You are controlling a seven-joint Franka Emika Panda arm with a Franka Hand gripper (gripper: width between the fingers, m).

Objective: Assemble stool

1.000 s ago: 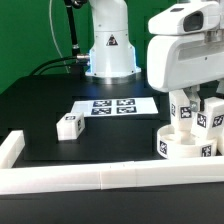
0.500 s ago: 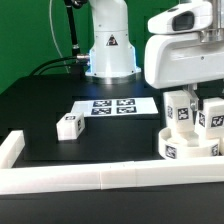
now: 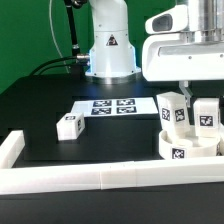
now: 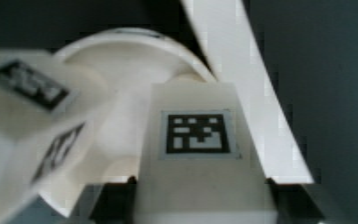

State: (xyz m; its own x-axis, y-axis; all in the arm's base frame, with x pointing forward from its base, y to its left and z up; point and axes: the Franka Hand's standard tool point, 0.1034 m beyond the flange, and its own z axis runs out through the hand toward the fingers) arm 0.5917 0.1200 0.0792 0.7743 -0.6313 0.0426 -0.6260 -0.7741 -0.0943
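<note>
The white round seat (image 3: pixel 187 146) lies at the exterior view's right, by the front rail. Two tagged white legs stand up from it: one (image 3: pixel 173 110) under my gripper, a second (image 3: pixel 205 113) left of it. My gripper (image 3: pixel 176 95) comes down from above and is shut on the top of the first leg. In the wrist view the gripper (image 4: pixel 181 200) has that leg (image 4: pixel 197 130) between its fingers, both touching its sides, with the seat (image 4: pixel 123 55) beyond and the second leg (image 4: pixel 25 85) beside it. A third leg (image 3: pixel 68 126) lies loose on the table.
The marker board (image 3: pixel 110 107) lies flat in the middle, in front of the robot base (image 3: pixel 108 50). A long white border rail (image 3: pixel 90 178) runs along the front, with a corner piece (image 3: pixel 10 148) at the exterior view's left. The rail also shows in the wrist view (image 4: pixel 247 70).
The hand has turned. The gripped leg has shifted slightly toward the exterior view's left, and the tags on the seat's rim have shifted right.
</note>
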